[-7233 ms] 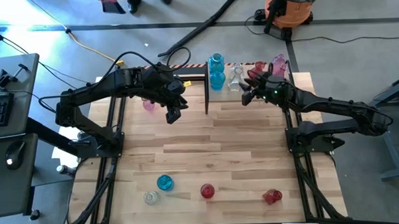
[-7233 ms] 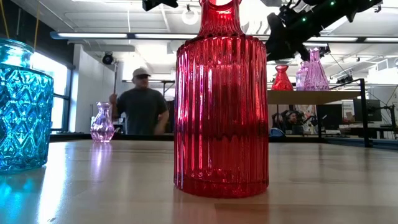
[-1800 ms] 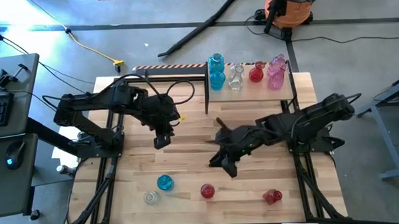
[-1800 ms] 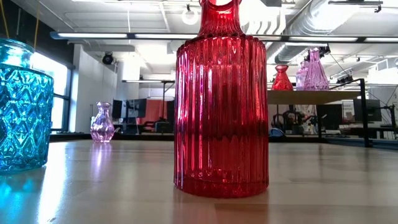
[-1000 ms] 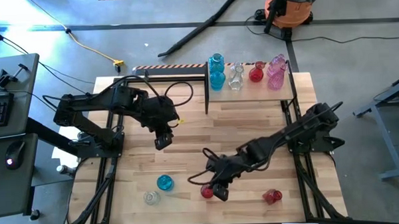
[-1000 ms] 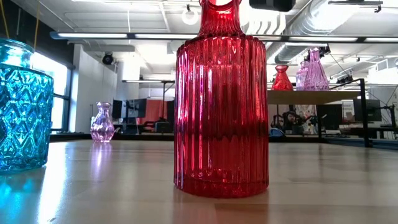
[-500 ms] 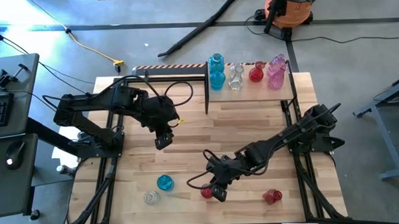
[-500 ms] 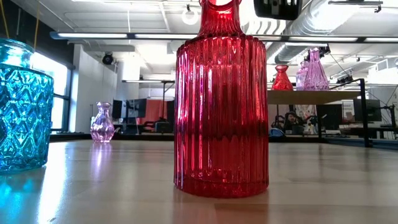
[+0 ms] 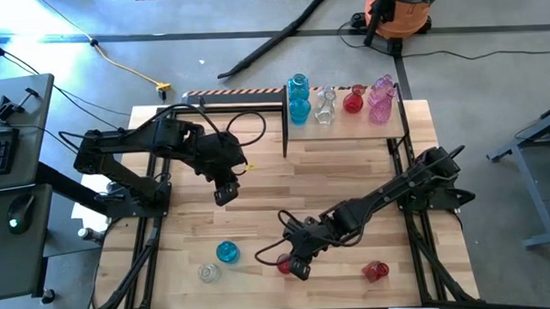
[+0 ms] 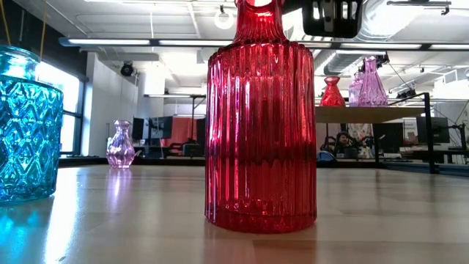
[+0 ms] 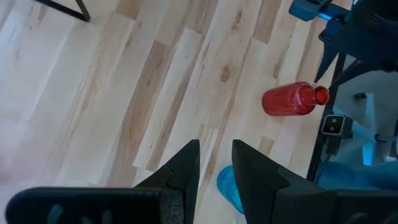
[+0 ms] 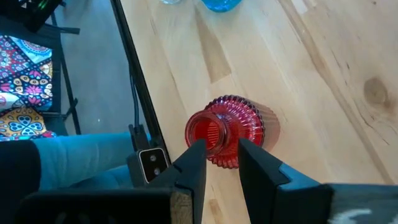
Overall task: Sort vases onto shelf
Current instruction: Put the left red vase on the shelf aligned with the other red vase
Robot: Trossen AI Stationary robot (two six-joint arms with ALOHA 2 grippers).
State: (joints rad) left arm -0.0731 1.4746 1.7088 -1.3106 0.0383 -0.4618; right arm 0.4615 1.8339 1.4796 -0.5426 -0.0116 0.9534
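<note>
A ribbed red vase [image 9: 281,262] stands upright on its base near the table's near edge; it fills the low view [image 10: 260,117]. My right gripper [image 12: 221,163] is open and hovers just above it, both fingertips still short of its mouth [image 12: 207,134], and it shows at the top of the low view [image 10: 331,16]. My left gripper [image 9: 224,192] is open and empty over the table's middle left. A blue vase [image 9: 227,252], a clear vase [image 9: 207,272] and a second red vase [image 9: 375,271], lying on its side, are nearby. The shelf [image 9: 347,124] at the far edge carries several vases.
A pink vase [image 10: 121,144] stands far back on the table. A black upright [image 9: 284,127] stands left of the shelf. The table's near edge and a dark frame rail [image 12: 134,93] run close to the red vase. Bare wood lies between the arms.
My right gripper has come down toward the upright red vase's neck and moved a long way toward the near edge. The vases have not moved.
</note>
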